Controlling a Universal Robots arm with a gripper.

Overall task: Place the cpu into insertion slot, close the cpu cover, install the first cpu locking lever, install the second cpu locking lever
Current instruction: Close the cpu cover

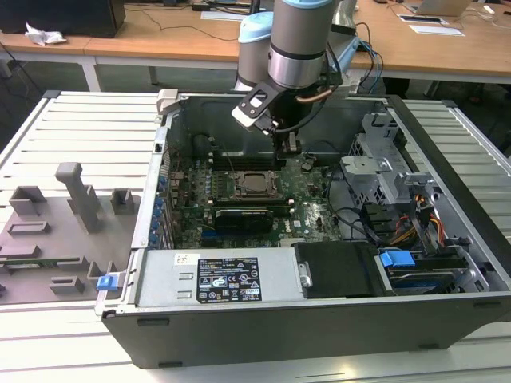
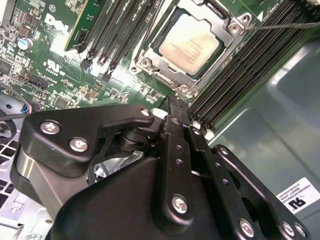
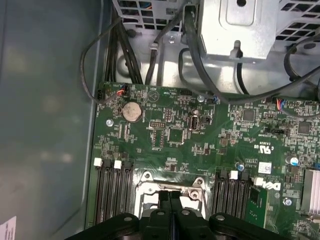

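We see the cpu (image 2: 190, 42) on the green board (image 2: 65, 75), with the cpu cover (image 2: 162, 72) down around it. In the exterior view the gripper (image 1: 289, 146), closed on nothing, stands at one o'clock of it.

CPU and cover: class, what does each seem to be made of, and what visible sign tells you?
The cpu looks like matte metal on top: pale silver-grey with a soft, even sheen. The cover looks like brighter bare metal, possibly steel: a thin frame with sharper glints.
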